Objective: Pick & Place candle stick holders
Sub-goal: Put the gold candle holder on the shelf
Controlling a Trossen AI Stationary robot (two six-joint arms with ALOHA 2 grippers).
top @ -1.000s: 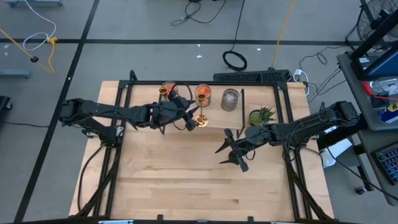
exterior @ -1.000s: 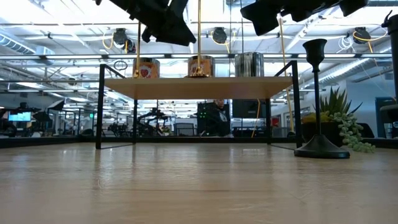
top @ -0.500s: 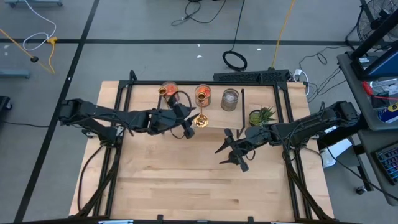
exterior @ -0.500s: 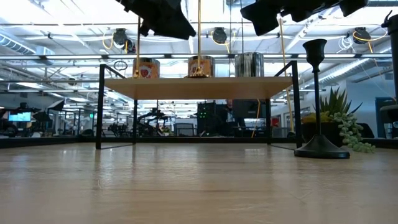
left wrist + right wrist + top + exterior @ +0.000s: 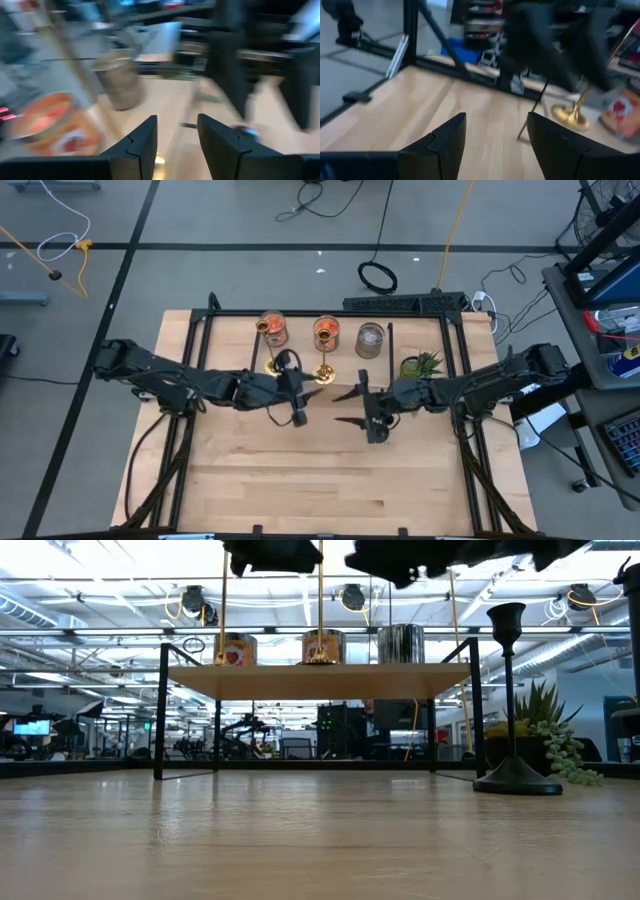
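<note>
The two gold candle stick holders stand upright on the raised shelf (image 5: 320,682) at the back of the counter (image 5: 330,480). One (image 5: 272,366) is in front of the left orange jar candle (image 5: 272,330), the other (image 5: 322,372) in front of the right orange jar candle (image 5: 326,332). The black candle stick holder (image 5: 510,700) stands upright on the counter itself, in front of the green plant (image 5: 555,740). A grey jar candle (image 5: 370,340) sits on the shelf between the orange ones and the plant.

The left gripper (image 5: 303,402) hangs in the air just in front of the gold holders, its jaws released and holding nothing. The right gripper (image 5: 350,407) hovers close by, pointing towards the left one, with its jaws also spread and empty.

The main risk appears to be the crowding at mid-counter. The two grippers are near each other, and a reach by either towards the shelf could bring fingers or wrists together.

The holders themselves look easy to topple, since each is a slim stem on a small round base. A finger or forearm sweeping past could probably tip a gold one off the shelf edge or into a jar candle behind it.

If the black holder is the next to be picked, the right arm would have to come down in front of the plant. An off-centre closing on the thin stem would likely push it over instead of gripping it. The shelf's dark frame (image 5: 455,355) also stands close to that path and could catch the arm.
</note>
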